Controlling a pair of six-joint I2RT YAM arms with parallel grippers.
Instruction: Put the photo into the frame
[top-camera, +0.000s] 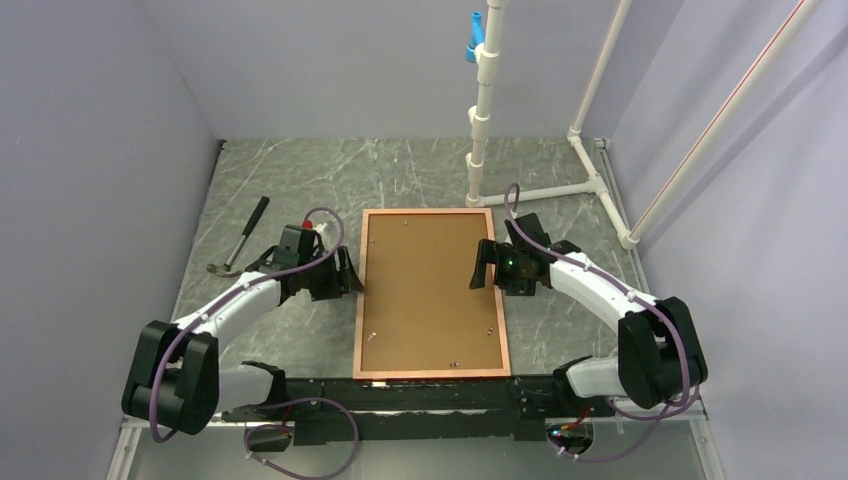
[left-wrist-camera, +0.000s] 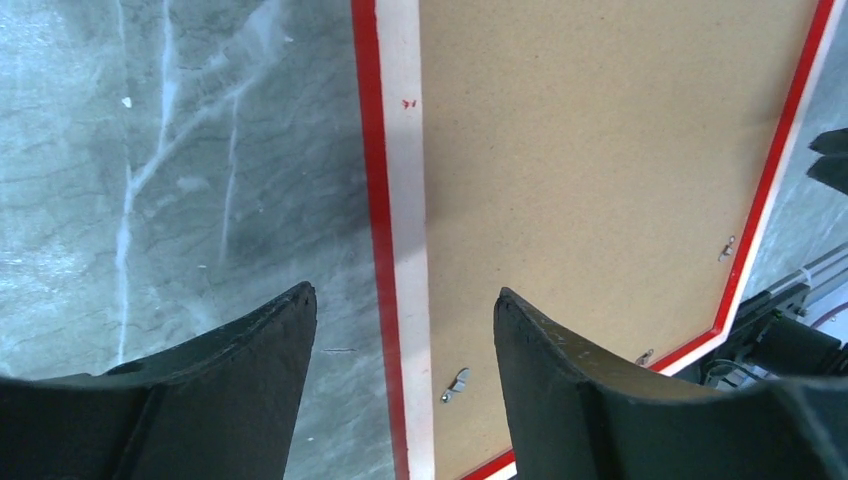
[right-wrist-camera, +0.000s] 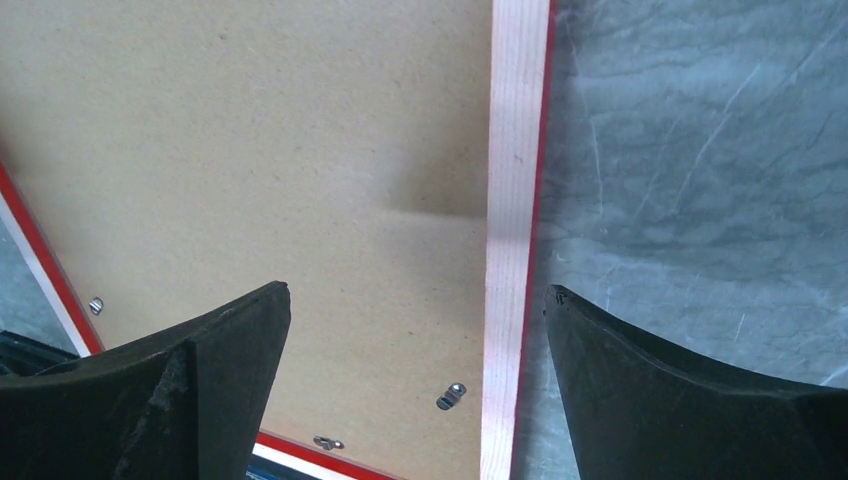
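The frame (top-camera: 360, 300) lies face down in the middle of the table, its copper-orange edge around a plain brown backing board (top-camera: 430, 290). The photo is hidden. My left gripper (top-camera: 345, 272) hovers at the frame's left edge and is open. In the left wrist view, the left gripper (left-wrist-camera: 402, 293) straddles the frame's red and white rim (left-wrist-camera: 400, 180) with nothing between its fingers. My right gripper (top-camera: 487, 265) is wide open at the frame's right edge. In the right wrist view, the right gripper (right-wrist-camera: 416, 291) spans the pale wooden rim (right-wrist-camera: 515, 150) and board (right-wrist-camera: 250, 150).
A hammer (top-camera: 240, 240) lies on the table to the left of the frame. A white pipe stand (top-camera: 482, 120) rises just behind the frame's far right corner. Small metal clips (left-wrist-camera: 457, 383) (right-wrist-camera: 450, 395) sit on the board near the rim.
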